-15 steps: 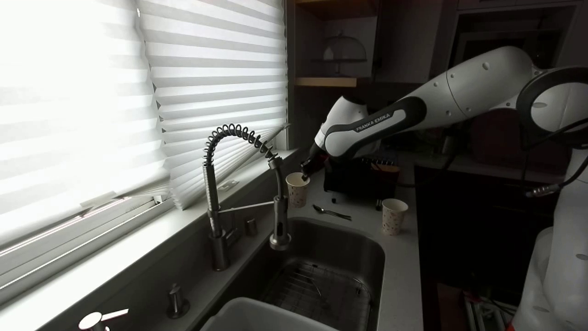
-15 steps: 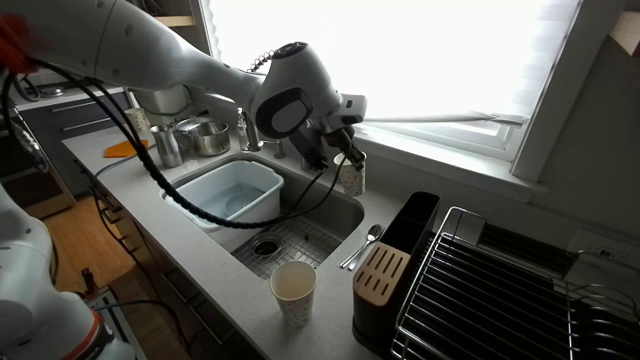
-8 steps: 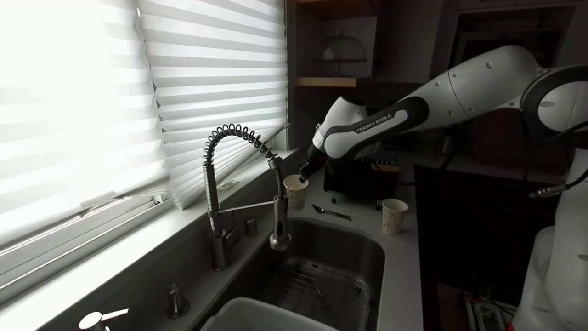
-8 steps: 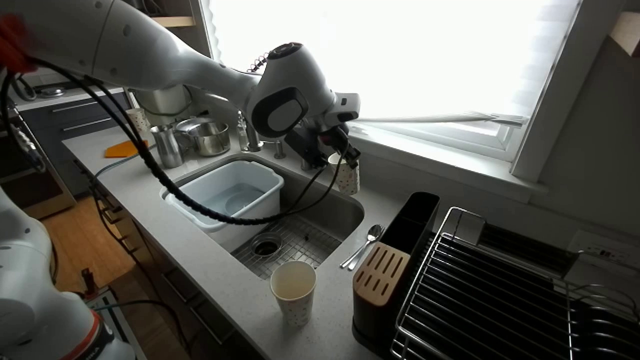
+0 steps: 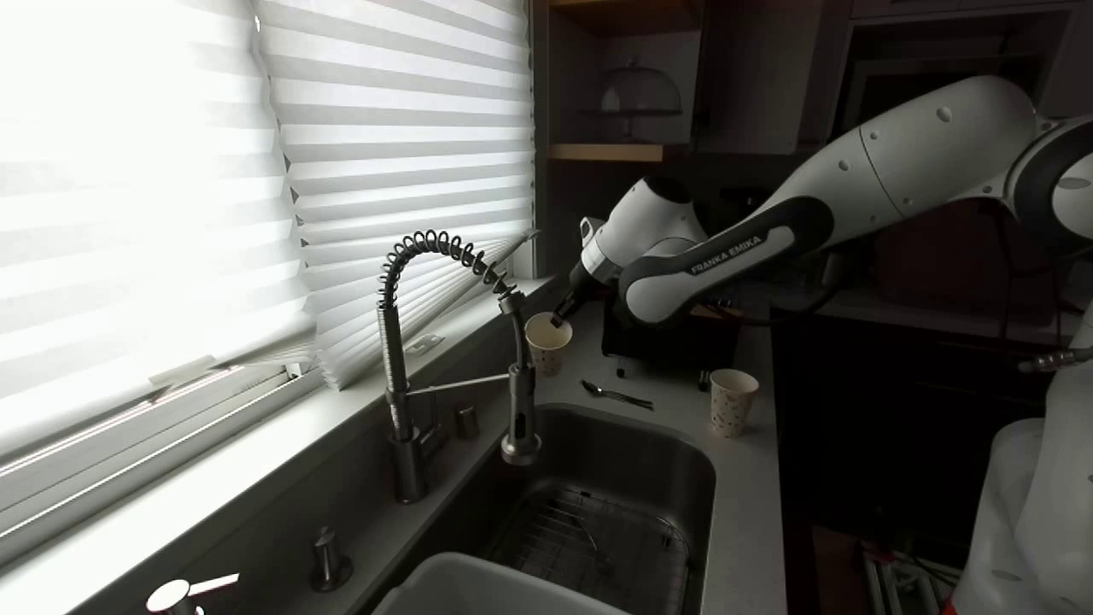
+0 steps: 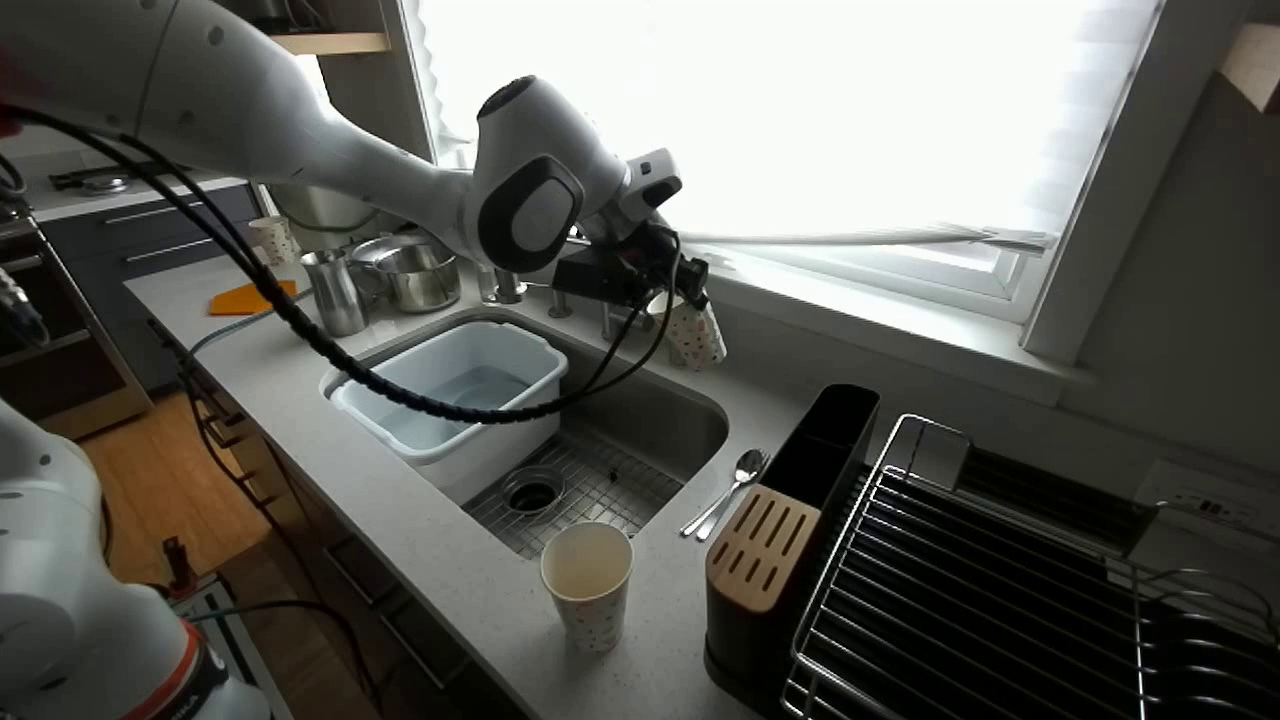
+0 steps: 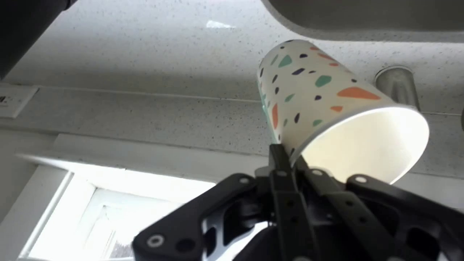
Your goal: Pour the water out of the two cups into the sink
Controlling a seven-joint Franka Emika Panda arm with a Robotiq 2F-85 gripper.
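Observation:
My gripper [image 5: 559,319] is shut on the rim and wall of a pale cup [image 5: 547,342] with coloured flecks. In the wrist view, my fingertips [image 7: 290,159] pinch the rim of this cup [image 7: 315,87], one finger inside and one outside. The cup is tilted, with its mouth toward the faucet side, behind the far corner of the sink [image 6: 685,415]. No water shows in it. The other cup [image 6: 590,590] stands upright on the near counter edge; it also shows in an exterior view [image 5: 733,406]. The coiled-spring faucet [image 5: 427,243] arches over the sink.
A pale plastic tub [image 6: 480,460] holding water sits in the sink. Cutlery [image 6: 725,490], a black holder with a slotted wooden top [image 6: 760,545] and a wire dish rack stand beside the sink. A cable loops below the arm. The window sill [image 5: 213,461] runs behind the faucet.
My gripper and the held cup have moved slightly up and, in an exterior view, leftward toward the faucet. The cup has tipped further, its mouth turning that way. The standing cup has not moved.

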